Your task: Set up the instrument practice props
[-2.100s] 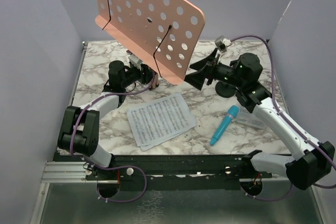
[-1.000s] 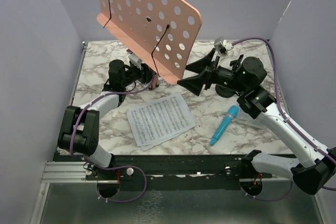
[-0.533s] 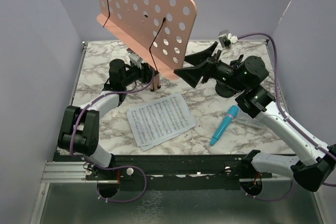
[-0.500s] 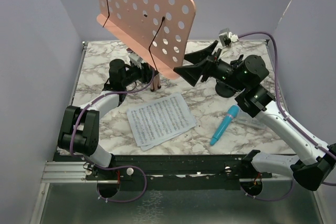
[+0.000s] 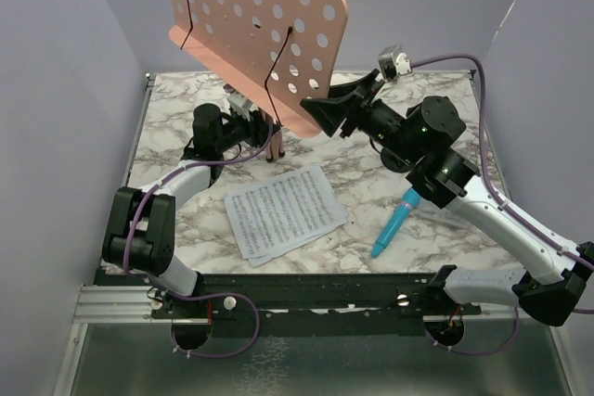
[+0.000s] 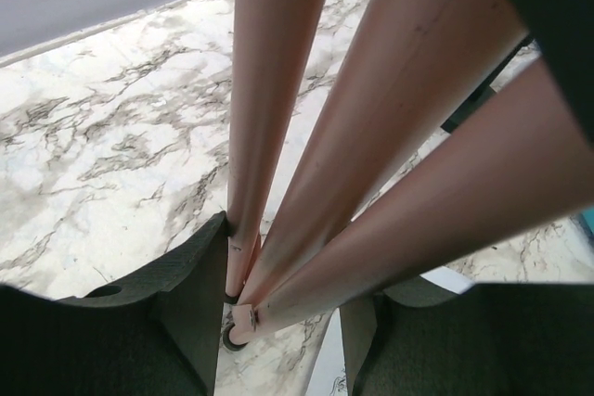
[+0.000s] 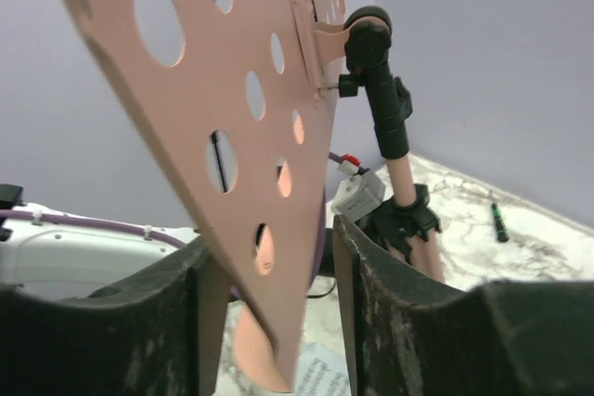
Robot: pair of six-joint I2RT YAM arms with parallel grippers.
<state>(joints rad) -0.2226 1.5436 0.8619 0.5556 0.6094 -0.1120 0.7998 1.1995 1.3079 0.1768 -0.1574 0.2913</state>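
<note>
Pink music stand (image 5: 237,39), legs (image 6: 278,90) in left fingers (image 6: 176,322), panel (image 7: 232,136) between right fingers (image 7: 408,322)

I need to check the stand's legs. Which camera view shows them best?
Left wrist: the legs fill it, bunched inside the left claw. The top view shows only their lower ends; the right wrist view shows only their tops.

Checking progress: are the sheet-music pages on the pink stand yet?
No, the sheet-music pages lie flat on the marble table, in front of the music stand.
</note>
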